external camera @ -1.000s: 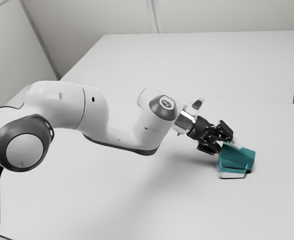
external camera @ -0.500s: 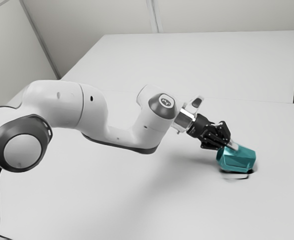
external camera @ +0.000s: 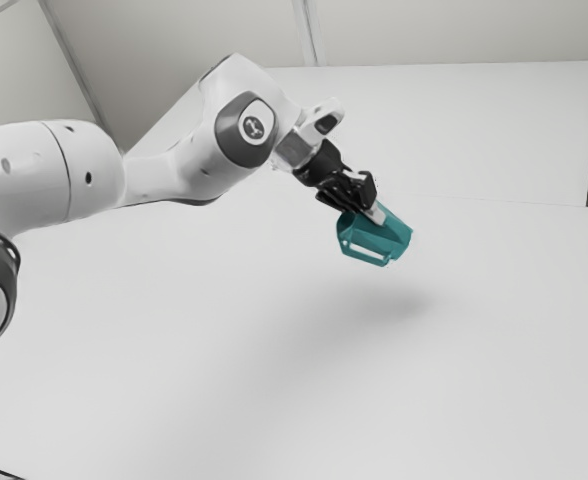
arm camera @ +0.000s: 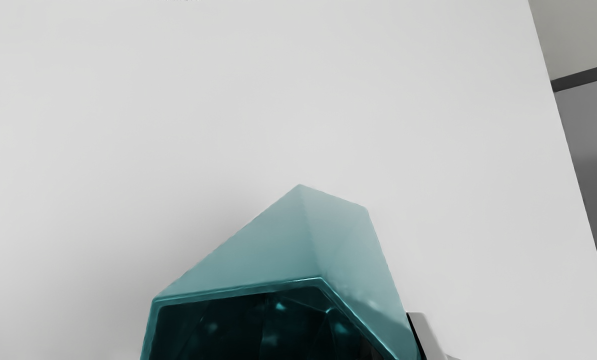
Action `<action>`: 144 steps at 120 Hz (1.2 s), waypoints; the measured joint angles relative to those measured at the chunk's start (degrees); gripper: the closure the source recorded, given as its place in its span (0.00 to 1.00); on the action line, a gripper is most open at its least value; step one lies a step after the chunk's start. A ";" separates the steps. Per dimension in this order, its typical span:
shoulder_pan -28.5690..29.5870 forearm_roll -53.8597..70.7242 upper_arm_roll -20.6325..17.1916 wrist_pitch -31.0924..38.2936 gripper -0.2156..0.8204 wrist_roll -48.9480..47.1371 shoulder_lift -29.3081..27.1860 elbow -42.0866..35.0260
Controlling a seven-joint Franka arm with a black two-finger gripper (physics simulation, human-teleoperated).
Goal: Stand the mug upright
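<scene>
Jaws of the black gripper (external camera: 376,212) were closed on the teal mug (external camera: 394,240); how wide they stood, I could not tell. It hung tilted in the air, mouth toward the gripper, handle (external camera: 364,258) underneath, above a soft shadow (external camera: 399,303) on the smooth white bench (external camera: 274,390). Pale walls (external camera: 174,40) met behind; past the bench's edge, the wrist view had a dark strip (arm camera: 586,76).

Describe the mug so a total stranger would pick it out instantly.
In the exterior view, start at the big white table and follow the white arm to its black hand. Held there, tilted above the tabletop, is an angular, flat-sided mug with a looped handle. Its teal colour sets it apart from the white, grey and black around it.
</scene>
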 joint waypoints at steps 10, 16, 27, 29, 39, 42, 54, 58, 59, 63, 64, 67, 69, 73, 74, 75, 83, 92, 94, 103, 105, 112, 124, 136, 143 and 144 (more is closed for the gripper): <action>0.12 8.56 2.45 -3.69 0.96 -1.18 -2.14 0.57; 0.30 12.89 3.31 -5.56 0.96 -1.81 -3.25 0.75; 0.82 18.90 4.32 -8.06 0.96 -2.81 -4.53 0.51; 0.97 19.97 4.41 -8.42 0.96 -3.01 -4.69 0.47; 1.15 24.73 4.92 -9.83 0.96 -4.01 -4.94 0.34; 1.20 25.75 5.08 -10.15 0.96 -4.30 -4.92 0.29; 1.25 29.34 5.31 -11.00 0.96 -5.64 -4.58 -0.25; 1.22 30.18 5.37 -11.12 0.96 -6.05 -4.40 -0.88; 1.19 30.38 5.42 -11.14 0.96 -6.15 -4.35 -1.04; 1.15 31.18 5.63 -11.22 0.96 -6.54 -4.22 -1.76; 1.16 31.39 5.66 -11.24 0.96 -6.63 -4.20 -1.98; 1.20 32.10 5.74 -11.30 0.96 -6.90 -4.18 -2.68; 1.21 32.56 5.78 -11.33 0.96 -7.08 -4.15 -3.09; 1.23 33.38 5.82 -11.39 0.96 -7.42 -4.04 -3.84; 1.26 33.57 5.83 -11.40 0.96 -7.51 -3.99 -4.04; 1.31 33.77 5.84 -11.40 0.96 -7.59 -3.95 -4.26; 1.75 35.11 5.87 -10.93 0.96 -8.24 -3.72 -6.24; 1.89 36.31 5.88 -10.20 0.96 -8.92 -3.56 -7.78; 1.89 36.61 5.88 -10.07 0.96 -9.06 -3.44 -7.95; 1.89 37.87 5.88 -9.60 0.96 -9.70 -2.60 -8.52; 1.89 38.06 5.88 -9.51 0.96 -9.83 -2.30 -8.60; 1.89 38.59 5.88 -9.26 0.96 -10.26 -1.34 -8.76; 1.89 39.10 5.91 -8.91 0.96 -10.92 0.01 -8.80; 1.89 39.32 5.90 -8.60 0.96 -11.49 0.70 -8.81; 1.89 39.24 5.91 -8.45 0.91 -11.72 0.92 -8.83; 1.89 39.20 5.91 -8.44 0.90 -11.74 0.94 -8.83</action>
